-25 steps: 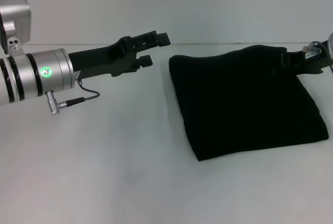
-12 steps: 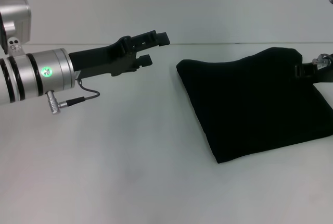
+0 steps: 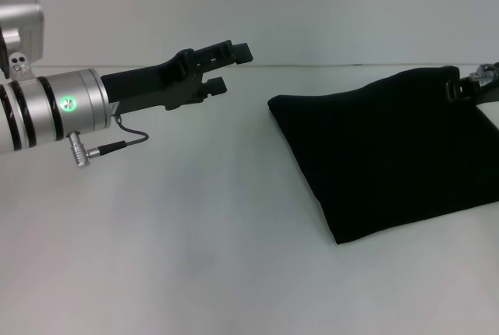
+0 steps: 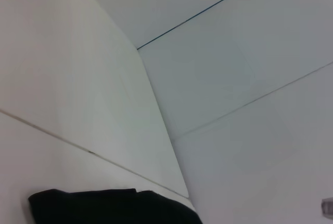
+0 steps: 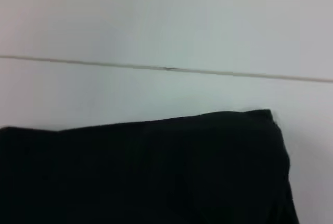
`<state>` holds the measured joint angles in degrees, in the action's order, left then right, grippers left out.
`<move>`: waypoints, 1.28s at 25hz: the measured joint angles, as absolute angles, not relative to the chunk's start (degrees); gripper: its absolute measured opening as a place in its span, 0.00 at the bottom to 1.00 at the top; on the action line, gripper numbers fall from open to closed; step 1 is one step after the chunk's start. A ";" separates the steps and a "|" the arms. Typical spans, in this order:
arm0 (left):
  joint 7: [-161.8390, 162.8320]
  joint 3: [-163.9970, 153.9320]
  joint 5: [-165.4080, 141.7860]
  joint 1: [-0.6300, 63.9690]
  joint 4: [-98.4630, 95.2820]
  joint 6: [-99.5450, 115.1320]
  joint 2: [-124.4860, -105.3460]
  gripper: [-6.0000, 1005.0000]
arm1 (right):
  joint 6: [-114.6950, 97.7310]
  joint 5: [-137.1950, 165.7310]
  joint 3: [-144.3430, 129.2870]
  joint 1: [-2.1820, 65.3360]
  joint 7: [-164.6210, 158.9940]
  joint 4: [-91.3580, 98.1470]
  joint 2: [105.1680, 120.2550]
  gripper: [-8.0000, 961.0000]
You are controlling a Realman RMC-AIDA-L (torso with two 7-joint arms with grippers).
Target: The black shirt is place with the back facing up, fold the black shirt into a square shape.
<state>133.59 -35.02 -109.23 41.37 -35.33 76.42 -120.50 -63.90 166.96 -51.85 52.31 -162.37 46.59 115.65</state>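
The black shirt lies folded into a rough square on the right half of the white table; no lettering shows. My right gripper is at the far right edge of the head view, shut on the shirt's far right corner. My left gripper is open and empty, held above the table to the left of the shirt and apart from it. The shirt also shows in the left wrist view and in the right wrist view.
The white table stretches bare to the left of and in front of the shirt. Its far edge meets a pale wall. The shirt's right side runs out of the head view.
The shirt has slid to the right across the table, pulled by my right gripper, which moved right and slightly down. My left arm has hardly moved.
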 joint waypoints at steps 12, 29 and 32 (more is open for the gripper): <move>133.51 -34.82 -109.07 41.15 -35.33 76.10 -120.50 0.95 | -57.92 167.88 -56.59 52.14 -164.06 38.23 115.07 0.18; 133.34 -34.54 -108.44 41.13 -35.33 75.67 -120.50 0.95 | -57.21 167.87 -53.17 52.56 -165.16 37.65 112.75 0.20; 133.33 -34.53 -108.40 41.16 -35.33 75.66 -120.44 0.95 | -55.99 167.92 -53.09 52.35 -165.88 36.73 111.48 0.20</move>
<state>133.33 -34.53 -108.40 41.16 -35.33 75.66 -120.44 -55.99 167.92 -53.09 52.35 -165.88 36.73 111.48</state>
